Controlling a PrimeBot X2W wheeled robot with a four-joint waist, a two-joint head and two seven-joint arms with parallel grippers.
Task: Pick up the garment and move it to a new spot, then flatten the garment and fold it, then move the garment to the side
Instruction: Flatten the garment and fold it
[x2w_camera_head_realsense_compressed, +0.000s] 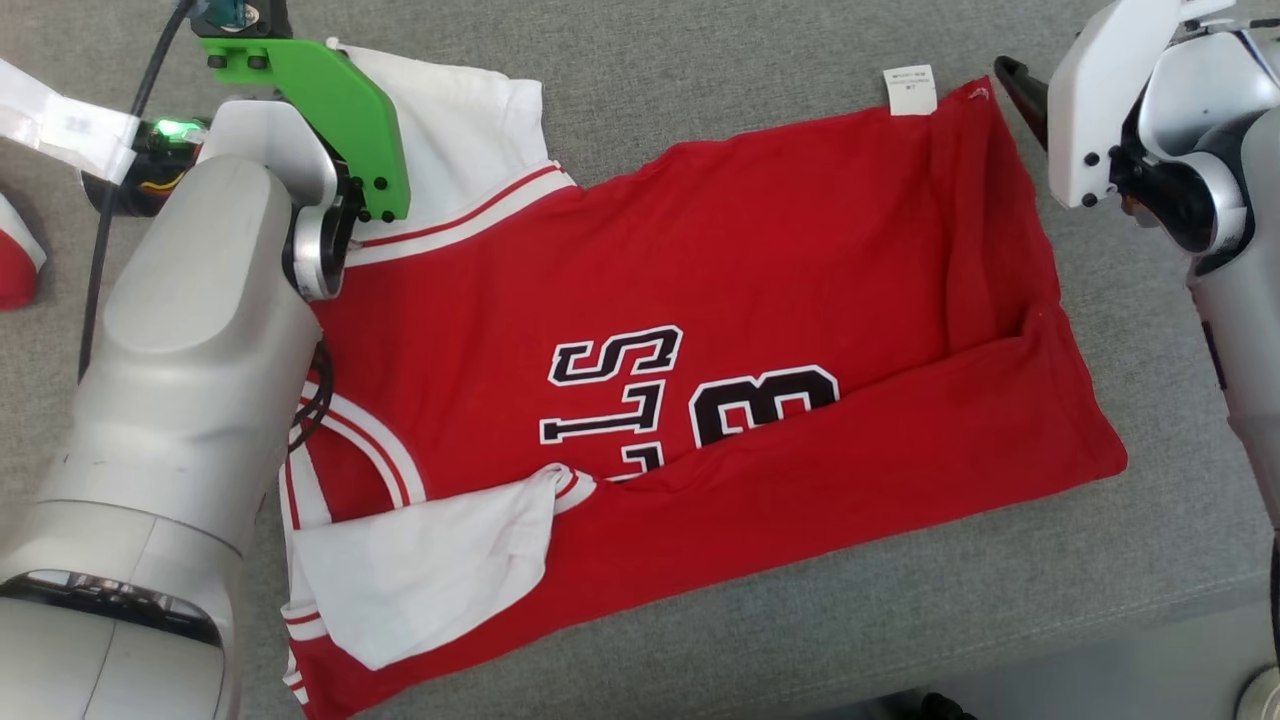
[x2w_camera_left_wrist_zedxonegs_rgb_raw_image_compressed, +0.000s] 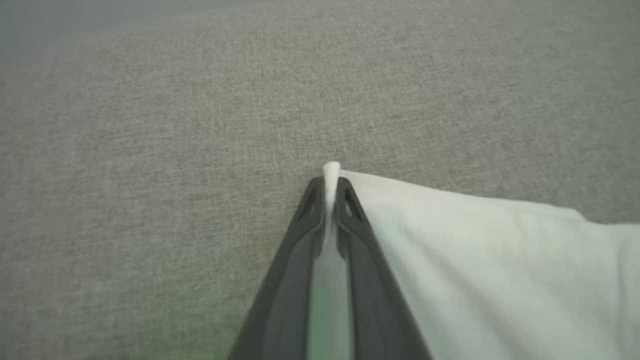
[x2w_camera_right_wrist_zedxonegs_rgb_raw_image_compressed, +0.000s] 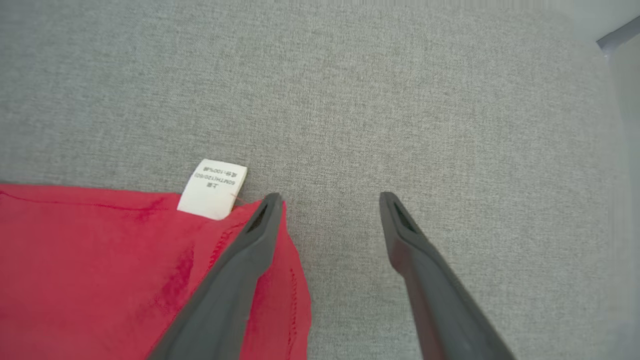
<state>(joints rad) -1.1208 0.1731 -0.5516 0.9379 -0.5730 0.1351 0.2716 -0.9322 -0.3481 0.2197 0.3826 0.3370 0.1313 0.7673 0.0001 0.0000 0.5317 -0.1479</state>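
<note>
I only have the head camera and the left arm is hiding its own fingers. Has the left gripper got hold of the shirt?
Observer: Yes. The left gripper is shut on the edge of the white sleeve; a bit of cloth pokes out past the tips.
Operator: And the right one, open or shut?
Observer: The right gripper is open, one finger over the red corner of the shirt, the other over the bare grey surface.
Operator: Is the label in the way?
Observer: No. The label lies beside that finger, outside the gap.
</note>
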